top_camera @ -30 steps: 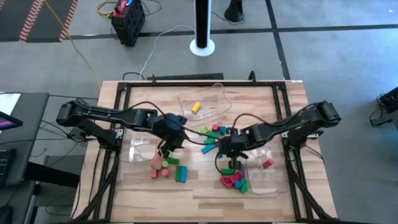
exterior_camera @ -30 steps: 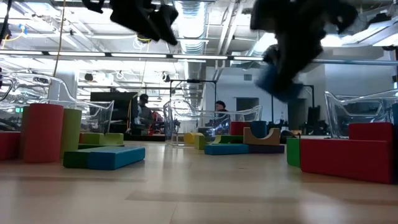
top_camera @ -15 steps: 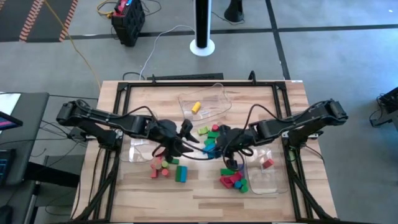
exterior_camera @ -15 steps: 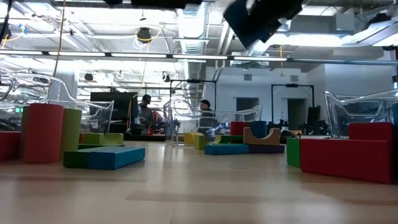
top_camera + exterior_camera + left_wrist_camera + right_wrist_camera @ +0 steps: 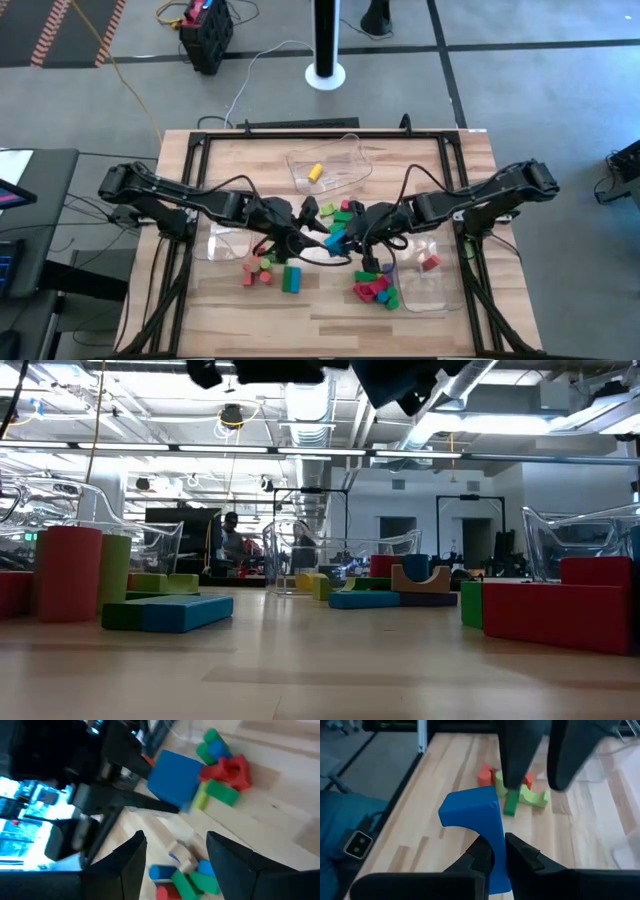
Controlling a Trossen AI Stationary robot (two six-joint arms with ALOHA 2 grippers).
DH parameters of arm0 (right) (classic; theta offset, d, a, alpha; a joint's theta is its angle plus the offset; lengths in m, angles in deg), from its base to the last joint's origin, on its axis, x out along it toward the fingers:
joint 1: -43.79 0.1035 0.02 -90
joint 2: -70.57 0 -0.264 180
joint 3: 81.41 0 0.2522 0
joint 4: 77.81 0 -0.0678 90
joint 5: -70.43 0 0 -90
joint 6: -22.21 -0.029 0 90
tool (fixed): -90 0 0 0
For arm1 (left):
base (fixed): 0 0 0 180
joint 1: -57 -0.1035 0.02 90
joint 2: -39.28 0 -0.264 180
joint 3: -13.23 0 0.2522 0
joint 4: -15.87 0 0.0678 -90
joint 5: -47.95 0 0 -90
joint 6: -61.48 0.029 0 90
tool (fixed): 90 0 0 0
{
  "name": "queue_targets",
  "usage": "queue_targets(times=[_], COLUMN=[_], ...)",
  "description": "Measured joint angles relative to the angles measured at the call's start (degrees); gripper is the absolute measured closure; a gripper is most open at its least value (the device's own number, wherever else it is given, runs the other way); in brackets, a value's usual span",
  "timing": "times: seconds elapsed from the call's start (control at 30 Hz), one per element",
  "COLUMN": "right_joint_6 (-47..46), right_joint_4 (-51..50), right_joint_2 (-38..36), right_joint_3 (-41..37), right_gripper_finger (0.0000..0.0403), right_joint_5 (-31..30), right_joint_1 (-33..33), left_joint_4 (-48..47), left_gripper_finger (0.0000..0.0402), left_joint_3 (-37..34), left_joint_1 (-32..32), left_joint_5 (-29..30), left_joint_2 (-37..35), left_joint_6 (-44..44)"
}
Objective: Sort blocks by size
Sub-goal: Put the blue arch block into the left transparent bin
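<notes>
Counter [image 5: 330, 305] middle: the left hand [image 5: 318, 222] and right hand [image 5: 347, 232] meet above it, close together, a block [image 5: 335, 240] in the right hand between them.
Back: one bin [image 5: 345, 160] with a small block [image 5: 316, 172] in it.
Left front: a block cluster [image 5: 268, 270] beside another bin [image 5: 226, 240].
Right front: more blocks [image 5: 374, 289] beside a third bin [image 5: 430, 280].

Robotics lab or open workshop hall. Wooden table [image 5: 330, 300] in a black metal frame, cables on grey floor [image 5: 520, 90]. Beyond it: exposed ceiling ducts [image 5: 305, 385], strip lights, desks with monitors [image 5: 170, 525], a person [image 5: 232, 538] seated at one.
</notes>
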Motion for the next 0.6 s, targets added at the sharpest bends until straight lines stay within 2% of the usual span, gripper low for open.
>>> queue_targets(times=[0.17,0.6], right_joint_6=[0.01,0.85], right_joint_4=[-0.86,4.52], right_joint_2=[0.25,4.58], right_joint_3=[0.00,0.00], right_gripper_finger=[0.0332,0.0332], right_joint_5=[0.14,5.89], right_joint_1=[0.00,-2.48], left_joint_4=[3.62,0.81], left_gripper_finger=[0.0200,0.0200], left_joint_3=[0.00,0.00], left_joint_1=[0.56,1.43], left_joint_5=[0.55,-2.50], left_joint_2=[0.04,1.86], left_joint_6=[2.20,4.93])
